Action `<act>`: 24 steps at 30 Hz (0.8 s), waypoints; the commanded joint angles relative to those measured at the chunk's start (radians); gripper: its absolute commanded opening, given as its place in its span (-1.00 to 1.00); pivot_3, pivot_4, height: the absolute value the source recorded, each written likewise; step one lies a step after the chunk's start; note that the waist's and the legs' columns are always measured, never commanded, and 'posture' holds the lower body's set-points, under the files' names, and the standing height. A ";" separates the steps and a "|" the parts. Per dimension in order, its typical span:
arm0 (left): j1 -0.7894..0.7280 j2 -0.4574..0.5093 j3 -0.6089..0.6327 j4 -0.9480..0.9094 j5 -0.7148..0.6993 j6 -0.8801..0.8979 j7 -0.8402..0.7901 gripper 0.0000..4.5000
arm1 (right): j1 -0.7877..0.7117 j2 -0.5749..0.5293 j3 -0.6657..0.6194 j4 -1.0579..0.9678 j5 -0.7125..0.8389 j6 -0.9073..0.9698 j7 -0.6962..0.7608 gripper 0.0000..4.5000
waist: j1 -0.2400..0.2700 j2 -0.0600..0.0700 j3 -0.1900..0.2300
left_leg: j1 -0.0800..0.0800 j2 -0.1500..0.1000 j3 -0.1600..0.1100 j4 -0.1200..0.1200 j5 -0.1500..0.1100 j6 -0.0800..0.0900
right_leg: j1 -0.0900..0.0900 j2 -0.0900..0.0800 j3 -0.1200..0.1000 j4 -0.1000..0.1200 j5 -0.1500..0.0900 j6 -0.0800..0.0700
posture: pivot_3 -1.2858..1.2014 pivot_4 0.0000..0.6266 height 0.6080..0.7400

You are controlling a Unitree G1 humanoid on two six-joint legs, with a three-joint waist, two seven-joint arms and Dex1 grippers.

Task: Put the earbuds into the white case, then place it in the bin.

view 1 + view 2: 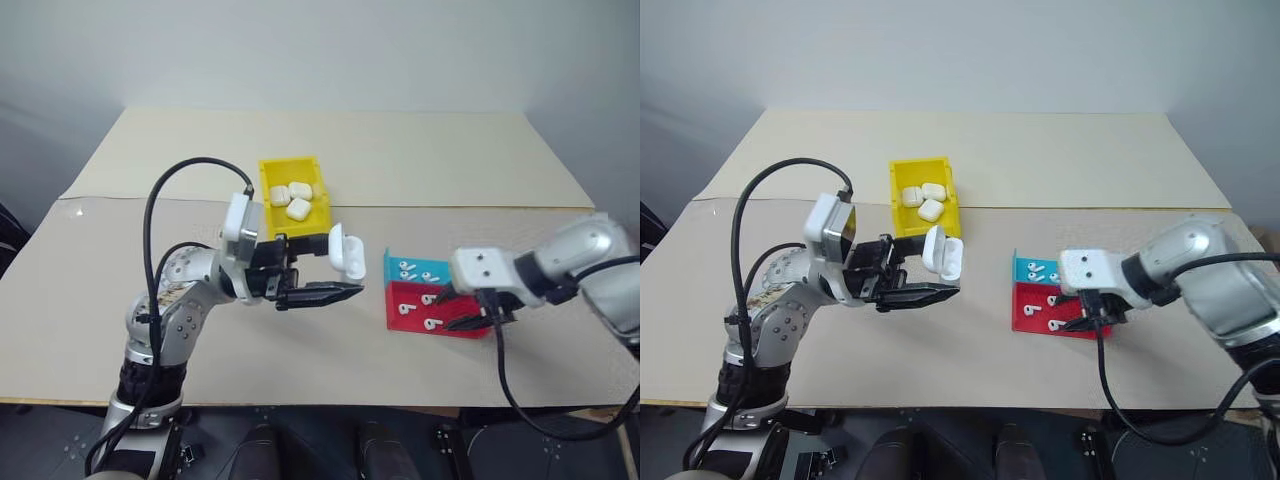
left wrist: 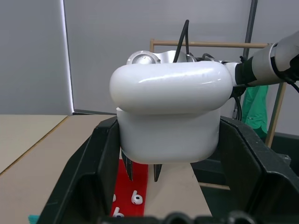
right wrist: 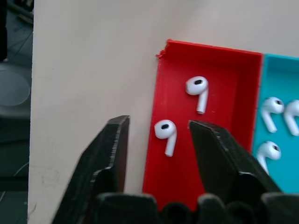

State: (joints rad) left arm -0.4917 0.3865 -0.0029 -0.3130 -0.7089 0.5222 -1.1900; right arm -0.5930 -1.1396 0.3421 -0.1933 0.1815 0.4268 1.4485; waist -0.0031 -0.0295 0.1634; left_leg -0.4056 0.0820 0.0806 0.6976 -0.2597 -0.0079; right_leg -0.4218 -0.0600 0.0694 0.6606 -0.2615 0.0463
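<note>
My left gripper (image 1: 340, 267) is shut on the white case (image 1: 347, 250), holding it above the table in front of the yellow bin (image 1: 268, 182) with its lid flipped open. In the left wrist view the case (image 2: 168, 116) sits between both fingers (image 2: 93, 172). My right gripper (image 3: 159, 122) hangs open, pointing down over the red tray (image 3: 161, 84). One of the earbuds (image 3: 166, 133) lies on the tray floor between its fingers (image 3: 219, 154), untouched. A second earbud (image 3: 197, 91) lies just beyond it in the same tray.
Three more white cases (image 1: 292, 199) lie in the yellow bin. A blue tray (image 1: 392, 262) with several earbuds (image 1: 408, 268) adjoins the far side of the red tray (image 1: 398, 322). Bare tabletop (image 1: 430, 160) spreads on all sides.
</note>
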 commanded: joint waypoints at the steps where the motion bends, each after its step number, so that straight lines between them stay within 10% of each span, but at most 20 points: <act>1: 0.004 0.005 -0.006 -0.014 -0.012 -0.032 0.002 0.24 | -0.023 0.002 -0.014 -0.012 -0.025 0.016 0.015 0.13 | 0.001 0.000 0.000 | 0.000 0.000 0.000 0.000 0.000 0.000 | 0.000 0.000 0.000 0.000 0.000 0.000 | 0.03 -0.52 1.00; 24: 0.038 0.019 -0.033 -0.019 -0.005 -0.062 0.045 0.24 | -0.001 0.120 0.073 0.062 -0.220 -0.020 -0.019 -0.03 | 0.001 0.000 0.000 | 0.000 0.000 0.000 0.000 0.000 0.000 | 0.000 0.000 0.000 0.000 0.000 0.000 | 0.03 -0.52 1.00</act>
State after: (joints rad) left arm -0.4544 0.4010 -0.0374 -0.2980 -0.7060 0.4814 -1.1495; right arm -0.5819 -1.0196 0.4227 -0.1276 -0.0289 0.4209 1.4193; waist -0.0024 -0.0295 0.1634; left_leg -0.4052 0.0819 0.0806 0.6977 -0.2597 -0.0079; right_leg -0.4215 -0.0600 0.0693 0.6605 -0.2615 0.0462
